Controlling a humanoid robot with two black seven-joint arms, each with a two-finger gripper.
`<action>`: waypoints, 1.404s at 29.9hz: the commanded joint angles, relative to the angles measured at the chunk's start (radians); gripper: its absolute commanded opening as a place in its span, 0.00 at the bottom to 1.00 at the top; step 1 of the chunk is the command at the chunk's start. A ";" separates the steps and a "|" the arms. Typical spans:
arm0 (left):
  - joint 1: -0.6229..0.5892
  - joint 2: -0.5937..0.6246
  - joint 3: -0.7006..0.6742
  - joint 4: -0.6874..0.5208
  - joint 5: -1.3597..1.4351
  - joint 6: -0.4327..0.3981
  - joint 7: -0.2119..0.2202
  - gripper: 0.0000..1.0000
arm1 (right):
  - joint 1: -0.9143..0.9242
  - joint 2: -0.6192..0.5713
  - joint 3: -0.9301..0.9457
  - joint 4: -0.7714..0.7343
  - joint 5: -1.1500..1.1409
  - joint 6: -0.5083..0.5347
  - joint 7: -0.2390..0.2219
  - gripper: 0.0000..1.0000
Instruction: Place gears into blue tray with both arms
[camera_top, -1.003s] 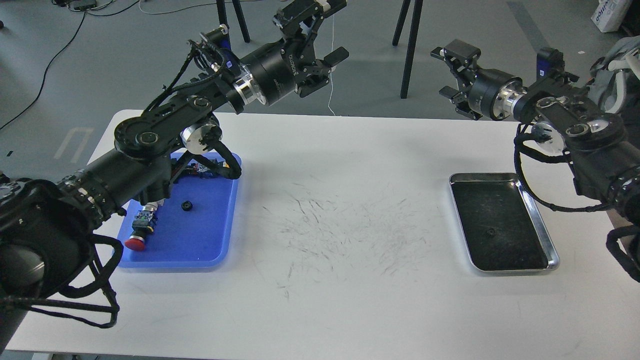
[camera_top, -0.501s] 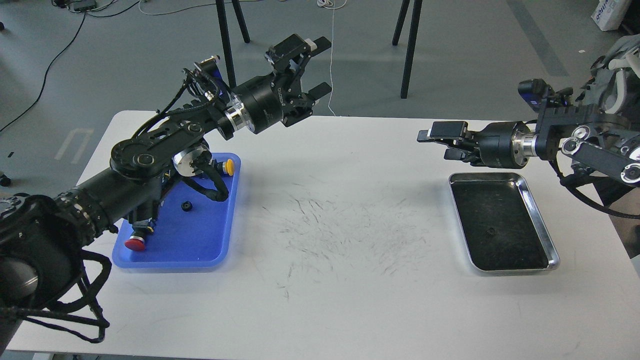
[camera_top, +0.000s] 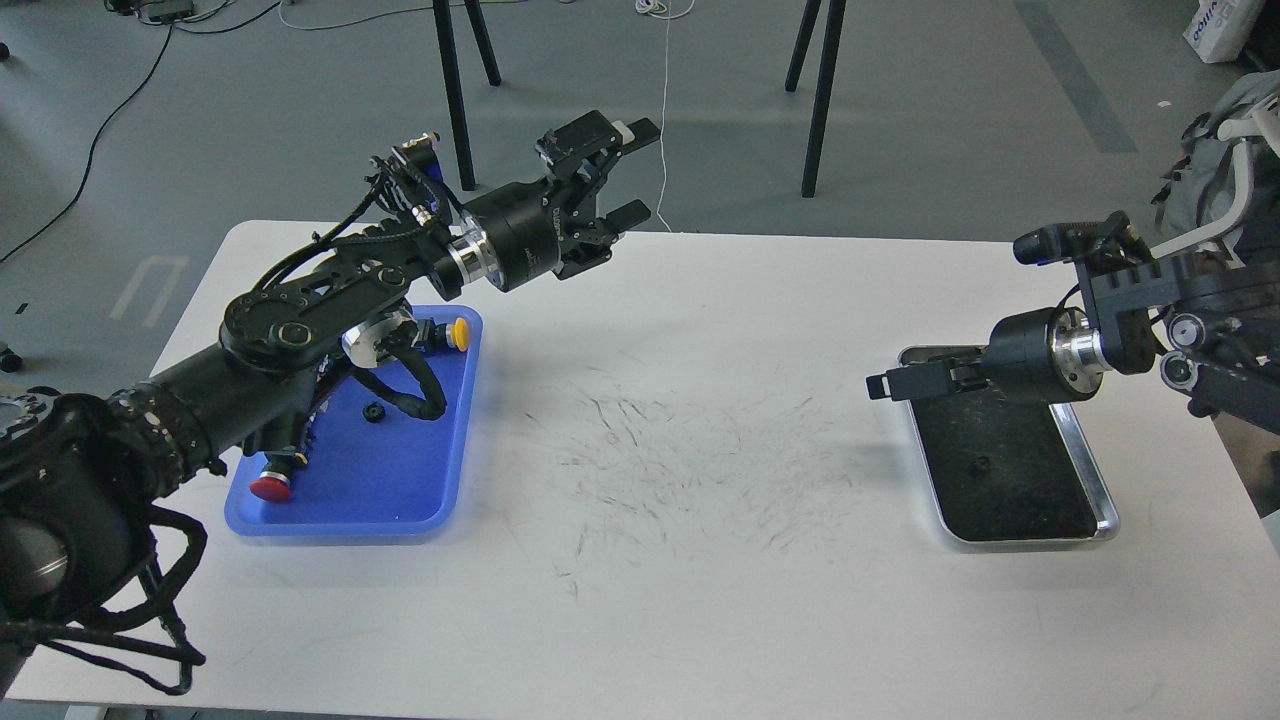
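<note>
One small black gear (camera_top: 373, 411) lies in the blue tray (camera_top: 400, 490) at the table's left. A second gear (camera_top: 981, 464) lies on the dark bottom of the silver tray (camera_top: 1103, 505) at the right. My left gripper (camera_top: 637, 170) hangs open and empty high over the table's far edge, beyond the blue tray. My right gripper (camera_top: 882, 385) hovers low over the silver tray's far left corner and points left. I see it edge-on, so its fingers merge. The left arm hides part of the blue tray.
Push-button switches lie in the blue tray, one with a red cap (camera_top: 269, 488) and one with a yellow cap (camera_top: 459, 333). The white table (camera_top: 680, 560) is scuffed in the middle. Black stand legs (camera_top: 822, 90) rise from the floor behind it.
My right gripper has swung down from high behind the table to just over the silver tray's far left corner. My left gripper has sunk a little and drawn slightly left.
</note>
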 joint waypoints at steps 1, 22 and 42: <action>-0.003 0.022 0.005 -0.001 0.015 -0.001 0.000 1.00 | -0.014 -0.008 -0.013 0.004 -0.115 0.000 0.000 0.99; -0.011 0.056 0.005 -0.009 0.020 -0.001 0.000 1.00 | -0.051 -0.180 -0.003 -0.027 -0.082 0.000 -0.010 0.99; -0.008 0.071 0.007 -0.011 0.021 -0.003 0.000 1.00 | -0.133 -0.056 -0.009 -0.070 -0.105 0.000 -0.013 0.94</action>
